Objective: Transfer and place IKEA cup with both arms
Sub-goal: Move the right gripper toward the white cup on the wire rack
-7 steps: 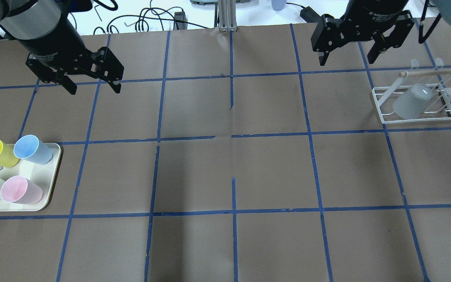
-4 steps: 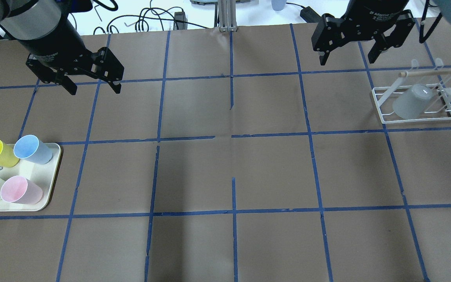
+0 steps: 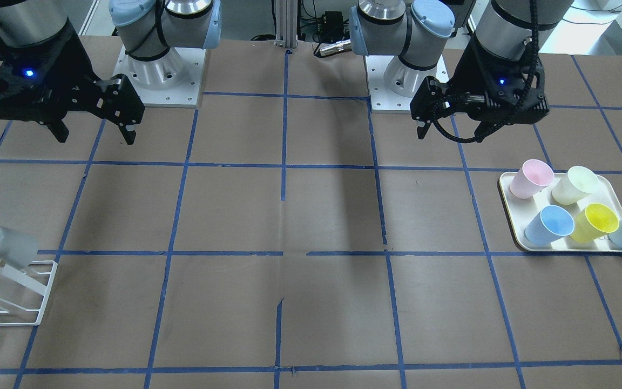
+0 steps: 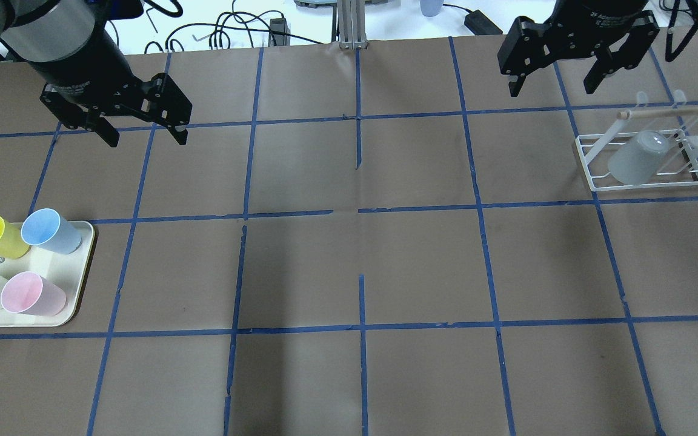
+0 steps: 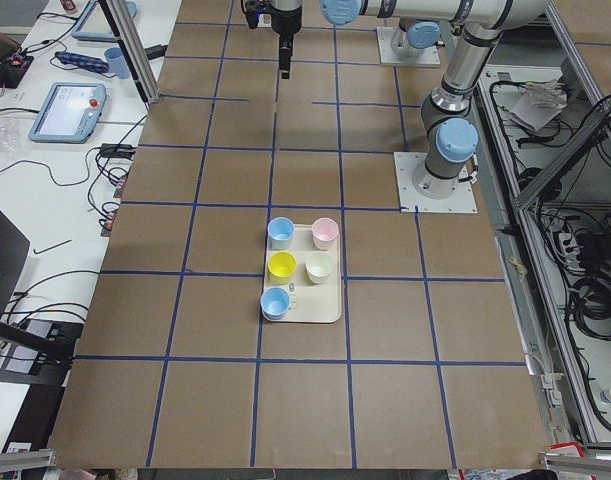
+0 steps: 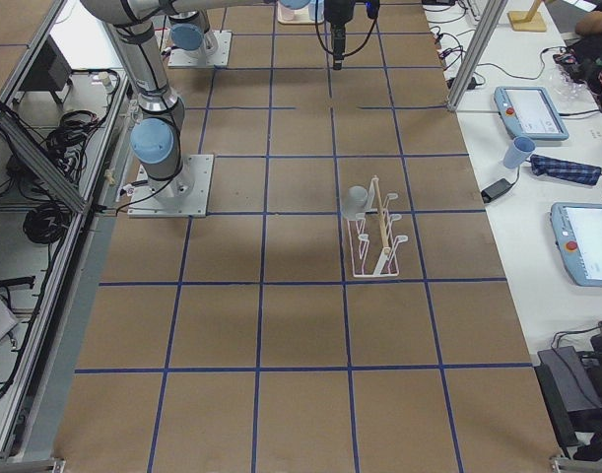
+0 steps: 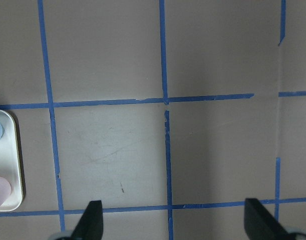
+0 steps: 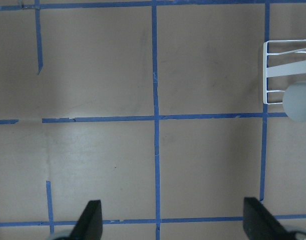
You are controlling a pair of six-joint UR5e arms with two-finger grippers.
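right gripper (image 4: 552, 91) hangs spread wide and empty, fingers pointing down over bare brown paper at the far side of the table (image 4: 361, 266), near the white wire rack (image 4: 591, 181) but not over it. i'd guess it is held high and open so it can drop around the cup's side without knocking the rack.

left gripper (image 4: 146, 140) is likewise spread and holding nothing, parked above the table well apart from the cup, probably waiting to take the hand-over.

the grey ikea cup (image 4: 634, 158) sits in the rack at the robot's right end, turned base-up and tilted, leaning toward the rack's uprights under a wooden rod (image 4: 676, 111). that lean leaves its tapered wall exposed on the near side, which looks like the easiest place to pinch.

at the opposite end a cream tray (image 4: 85, 266) carries pastel cups (image 4: 49, 230), all upright, likely where the grey one belongs.

writing: white lettering on the right gripper's body reads roughly "2f adaptive gripper". the left one has lettering too small to read. there are small marks on the tray floor and on the cup's base; i can't make them out.
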